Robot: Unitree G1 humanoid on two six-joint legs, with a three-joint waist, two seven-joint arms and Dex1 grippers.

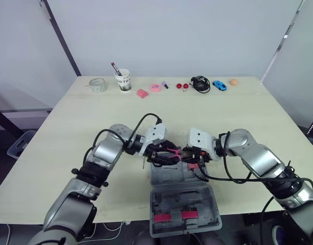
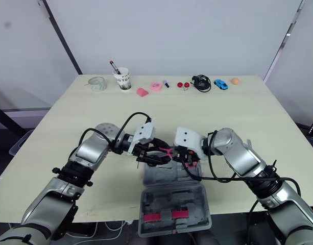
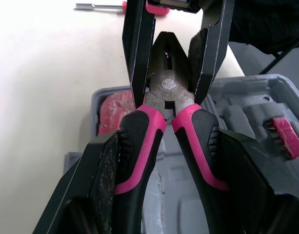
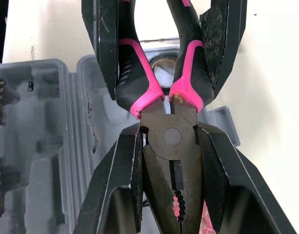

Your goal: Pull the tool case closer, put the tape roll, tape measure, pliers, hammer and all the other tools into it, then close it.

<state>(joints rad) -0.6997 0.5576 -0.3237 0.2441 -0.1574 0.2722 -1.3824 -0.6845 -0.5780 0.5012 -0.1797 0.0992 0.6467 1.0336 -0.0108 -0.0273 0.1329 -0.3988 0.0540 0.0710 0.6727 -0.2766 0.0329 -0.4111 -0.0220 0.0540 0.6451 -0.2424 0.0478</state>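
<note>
A: Item: pliers (image 1: 172,151). Location?

B: Over the far half of the open tool case (image 1: 166,176), which sits at the near table edge. The left gripper (image 1: 164,152) is clamped on the pink handles and the right gripper (image 1: 192,152) on the steel head.

A: Hazards?

B: Probably a twist or drop if one lets go out of turn, missing the moulded slot.

A: Contents?

B: Case: pink bit strip (image 1: 163,218) in the near half; one unidentified red-pink item (image 3: 115,109). Paper cup (image 1: 124,80), far side: one marker (image 1: 115,68).

Grey plastic tool case (image 1: 183,204) lying open and flat, pink bit strips (image 1: 162,218) in its nearer half, pink-and-black-handled pliers (image 1: 172,151) held level just above its far half, jaws closed
</note>
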